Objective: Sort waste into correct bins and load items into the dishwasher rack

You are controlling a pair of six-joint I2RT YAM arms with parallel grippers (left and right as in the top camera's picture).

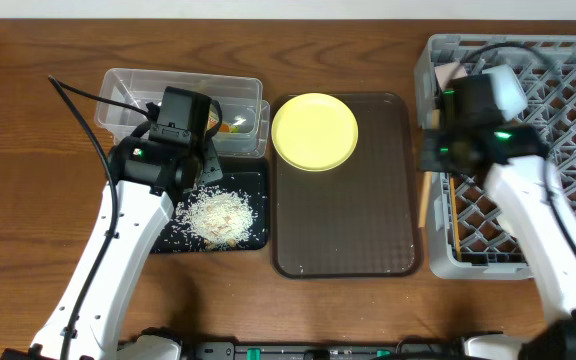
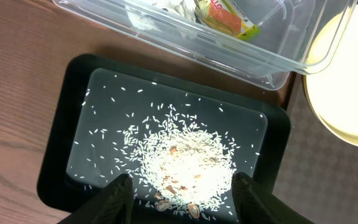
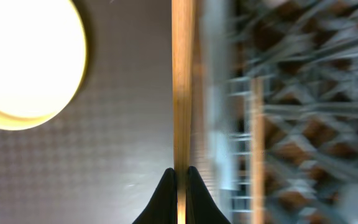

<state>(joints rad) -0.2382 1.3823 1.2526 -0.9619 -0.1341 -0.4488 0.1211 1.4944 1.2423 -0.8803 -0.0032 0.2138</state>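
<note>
Right gripper [image 3: 180, 177]: pressed together, pinching a chopstick [image 3: 182, 81] partway along its length.
Chopstick: a thin wooden stick along the right edge of the brown tray [image 1: 348, 230], between that tray and the rack [image 1: 568, 90].
Rack: grey lattice crate just right of the brown tray; a second wooden strip shows inside it, too blurred to name.
Left gripper [image 2: 183, 185]: spread, nothing between the fingers, above the far side of the black tray [image 2: 61, 124].
Black tray: just left of the brown tray, holding a heap of rice [image 2: 185, 158] with loose grains scattered around it.
Clear tub [image 2: 185, 43]: left of the brown tray's far corner, touching the black tray's far edge; a green-and-yellow wrapper [image 2: 229, 18] and a white scrap [image 2: 173, 6] lie inside.
Yellow plate [image 1: 314, 131]: on the brown tray's far left part.
Desk [image 1: 28, 200]: brown wood under everything.
</note>
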